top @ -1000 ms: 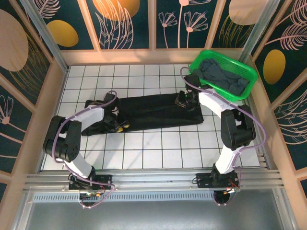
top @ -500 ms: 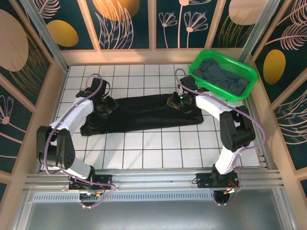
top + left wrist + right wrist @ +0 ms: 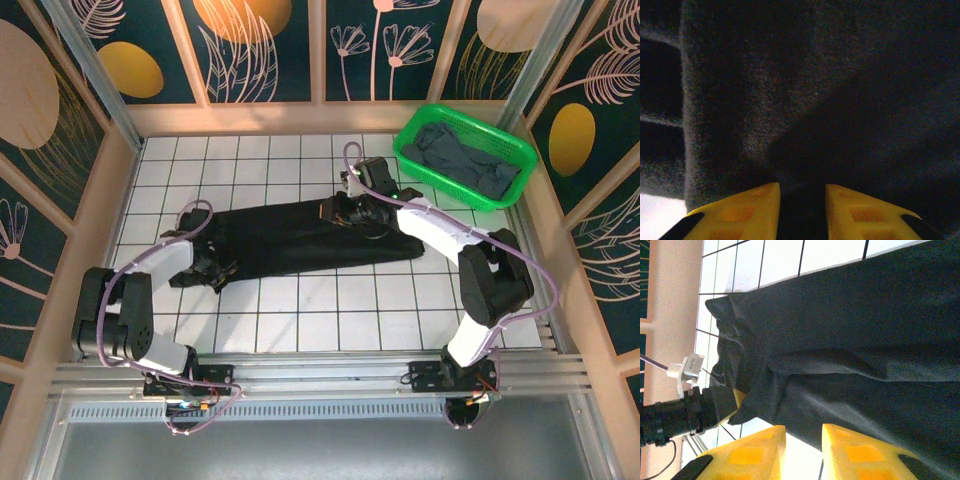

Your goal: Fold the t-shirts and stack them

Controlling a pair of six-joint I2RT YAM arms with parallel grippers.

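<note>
The black t-shirt point(image 3: 290, 240) lies as a long band across the floor tiles, rumpled at its left end. My left gripper point(image 3: 215, 268) sits low on that left end. In the left wrist view its yellow fingers point(image 3: 755, 210) are part open over the black t-shirt point(image 3: 840, 75), so the left gripper point(image 3: 802, 186) is not shut on it. My right gripper point(image 3: 333, 210) hovers over the shirt's far edge near the middle. The right gripper point(image 3: 804, 429) has its fingers close together with bare tile between them, and the black t-shirt point(image 3: 850, 340) lies below. The grey t-shirt point(image 3: 465, 160) is bunched in the basket.
The green plastic basket point(image 3: 430, 110) stands at the back right corner, just behind the right arm. Wooden walls ring the tiled floor point(image 3: 330, 310). The left arm point(image 3: 670, 417) appears at the shirt's far end in the right wrist view.
My left gripper went from the shirt's near left edge to its far left corner, then back to the near left edge. My right gripper slid left along the far edge.
</note>
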